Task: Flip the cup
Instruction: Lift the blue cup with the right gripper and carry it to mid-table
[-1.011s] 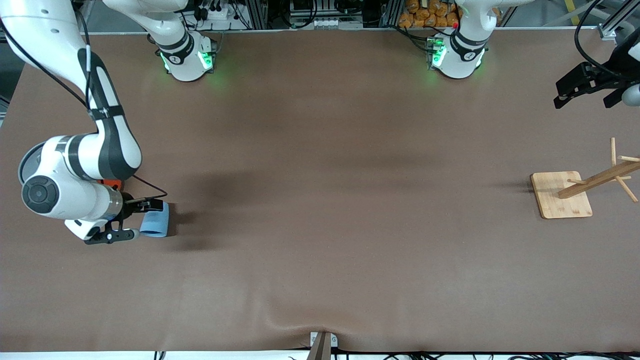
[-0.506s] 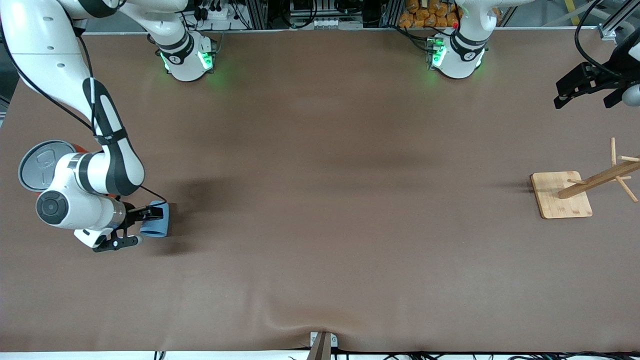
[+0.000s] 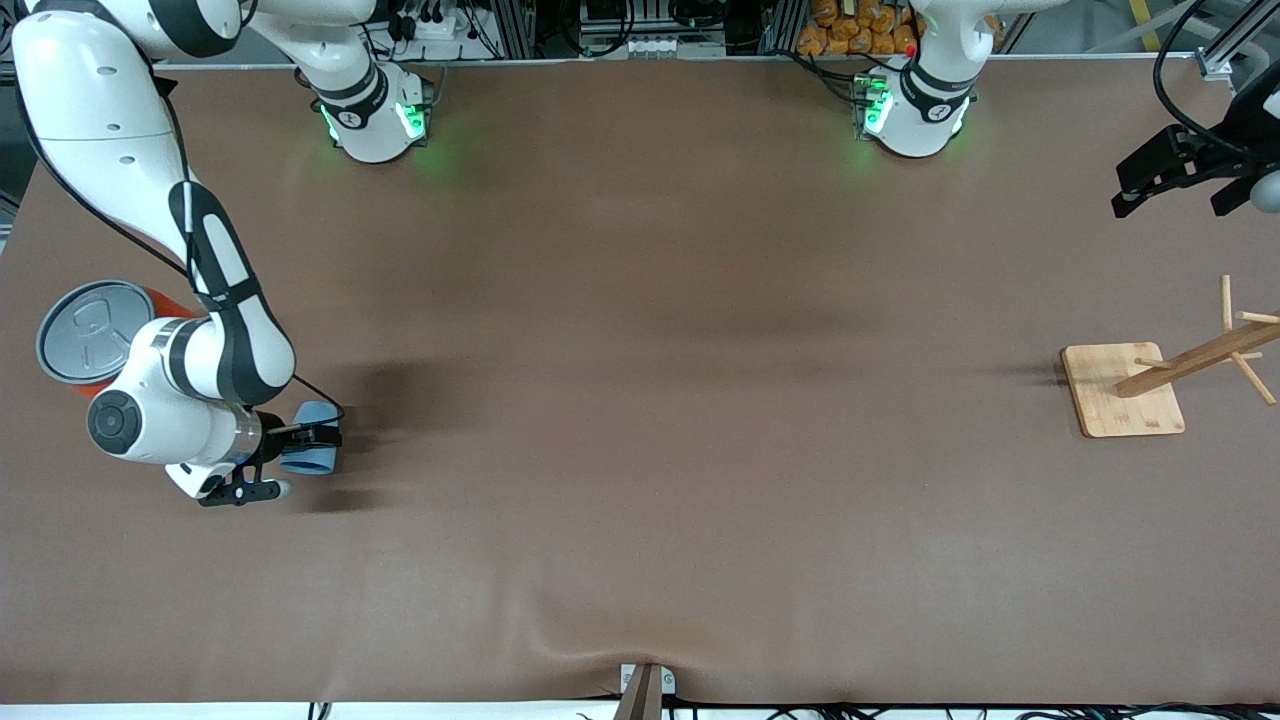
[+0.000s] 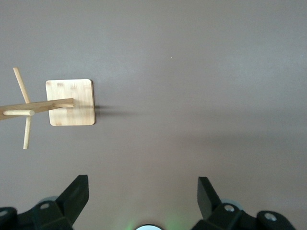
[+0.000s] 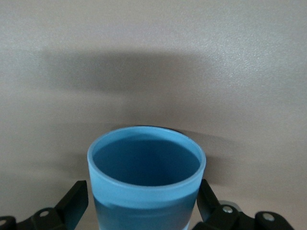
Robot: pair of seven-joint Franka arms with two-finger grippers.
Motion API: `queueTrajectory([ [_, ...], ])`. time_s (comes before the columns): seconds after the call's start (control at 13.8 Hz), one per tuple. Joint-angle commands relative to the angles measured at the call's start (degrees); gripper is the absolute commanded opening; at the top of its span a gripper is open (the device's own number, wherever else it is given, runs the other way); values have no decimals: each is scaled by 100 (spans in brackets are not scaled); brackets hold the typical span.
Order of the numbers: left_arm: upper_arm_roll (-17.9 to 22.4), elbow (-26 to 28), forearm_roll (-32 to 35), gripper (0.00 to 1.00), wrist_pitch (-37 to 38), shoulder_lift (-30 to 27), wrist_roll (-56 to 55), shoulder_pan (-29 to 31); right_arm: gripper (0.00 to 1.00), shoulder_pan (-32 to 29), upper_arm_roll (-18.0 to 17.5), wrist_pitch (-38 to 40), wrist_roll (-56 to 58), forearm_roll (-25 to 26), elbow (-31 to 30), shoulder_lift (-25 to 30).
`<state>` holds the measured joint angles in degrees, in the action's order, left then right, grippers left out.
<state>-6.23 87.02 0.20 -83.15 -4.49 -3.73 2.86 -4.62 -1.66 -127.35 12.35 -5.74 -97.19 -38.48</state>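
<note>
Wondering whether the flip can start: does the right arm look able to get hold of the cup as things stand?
Probably yes. The right claw is open with its fingers either side of the cup, and nothing sits between them. The orange can stands clear, farther from the camera.

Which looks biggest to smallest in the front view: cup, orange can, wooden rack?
1. Wooden rack, base plus pegged post, though it runs off the view's edge.
2. Orange can, partly hidden by the right arm.
3. Cup, between the right gripper fingers, clearly smallest.
</note>
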Motion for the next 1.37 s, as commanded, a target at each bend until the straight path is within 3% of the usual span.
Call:
queueTrajectory([
  [0.0, 16, -44, -73, 100, 79, -70, 39, 22, 72, -74, -71, -62, 57, -94, 33, -46],
  [0.22, 16, -44, -64, 100, 71, -53, 57, 13, 68, 48, -97, 200, 92, -94, 51, 138],
  [0.43, 16, -10, -47, 100, 71, -44, 66, 13, 68, 688, -97, 509, 136, 63, 86, 638],
  [0.72, -1, -18, -64, 100, 27, 9, 92, 13, 68, 1856, -106, 369, 364, 818, 393, 754],
  [1.01, -28, -18, -73, 100, -61, 53, 83, -4, 68, 3113, -106, -35, 881, 1908, 464, 728],
  [1.3, -45, 17, -73, 100, -123, 88, 83, -39, 68, 3862, -106, -710, 1261, 2060, 333, 544],
])
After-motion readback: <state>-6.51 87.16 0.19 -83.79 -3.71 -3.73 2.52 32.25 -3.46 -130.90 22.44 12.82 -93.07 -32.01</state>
